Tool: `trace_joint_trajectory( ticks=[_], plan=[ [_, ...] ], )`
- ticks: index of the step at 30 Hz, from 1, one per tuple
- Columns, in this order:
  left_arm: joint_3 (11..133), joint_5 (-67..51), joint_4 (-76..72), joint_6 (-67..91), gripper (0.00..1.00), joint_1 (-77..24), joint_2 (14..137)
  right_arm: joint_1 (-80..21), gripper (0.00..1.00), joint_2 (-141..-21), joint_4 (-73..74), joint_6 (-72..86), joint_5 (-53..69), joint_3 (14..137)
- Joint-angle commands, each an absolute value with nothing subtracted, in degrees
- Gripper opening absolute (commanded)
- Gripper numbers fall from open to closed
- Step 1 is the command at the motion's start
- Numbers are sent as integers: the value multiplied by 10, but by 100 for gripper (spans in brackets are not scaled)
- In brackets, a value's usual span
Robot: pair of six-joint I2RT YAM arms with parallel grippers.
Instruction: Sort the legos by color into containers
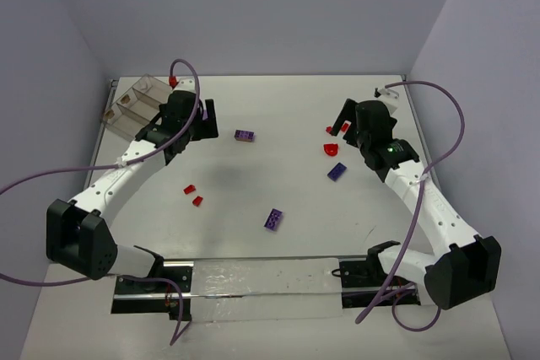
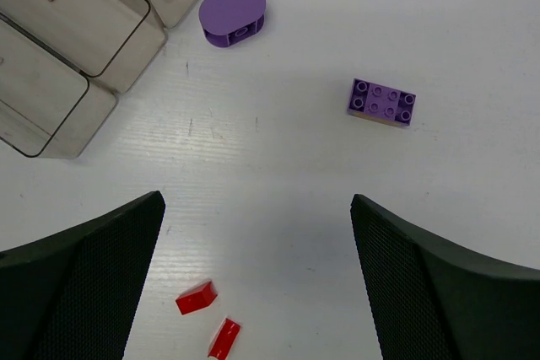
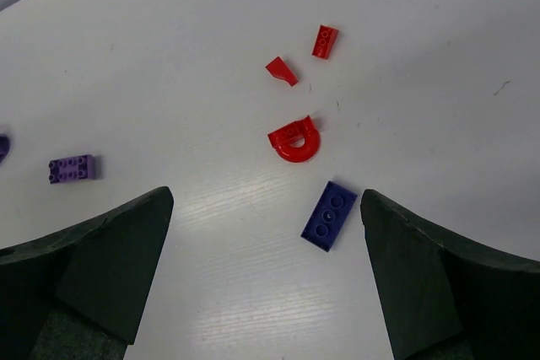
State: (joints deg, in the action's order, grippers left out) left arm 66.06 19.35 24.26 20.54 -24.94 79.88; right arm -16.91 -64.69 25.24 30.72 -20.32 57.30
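The clear brownish tray [image 1: 135,105] stands at the far left, also in the left wrist view [image 2: 76,31]. My left gripper [image 1: 202,120] is open and empty beside it [image 2: 257,292]. Ahead of it lie a purple oval piece [image 2: 232,14], a purple brick [image 2: 381,103] and two small red pieces [image 2: 196,298]. My right gripper [image 1: 342,120] is open and empty [image 3: 266,284]. Below it lie a dark purple plate [image 3: 330,215], a rounded red piece [image 3: 296,141] and two small red pieces [image 3: 283,71]. Another purple brick [image 1: 273,219] lies mid-table.
Purple cables loop from both arms over the table's sides. A clear strip [image 1: 261,280] runs along the near edge between the arm bases. Grey walls close in the table at the back and both sides.
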Motion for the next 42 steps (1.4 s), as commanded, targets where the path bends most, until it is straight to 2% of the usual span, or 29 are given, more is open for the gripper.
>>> trace_joint_trajectory(
  ticks=[1,15,27,34,42],
  plan=[
    [690,205,232,223,99,-257,802,-172,100,-655,250,321,-222,571],
    [720,292,204,201,99,-266,885,-172,100,-662,262,313,-204,579],
    [922,364,250,186,99,-258,1114,-172,100,-662,265,310,-203,578],
    [1076,349,341,243,99,-225,1237,-172,100,-662,272,309,-196,581],
    [1103,310,382,371,100,-206,1271,-172,100,-679,272,311,-190,591]
  ],
)
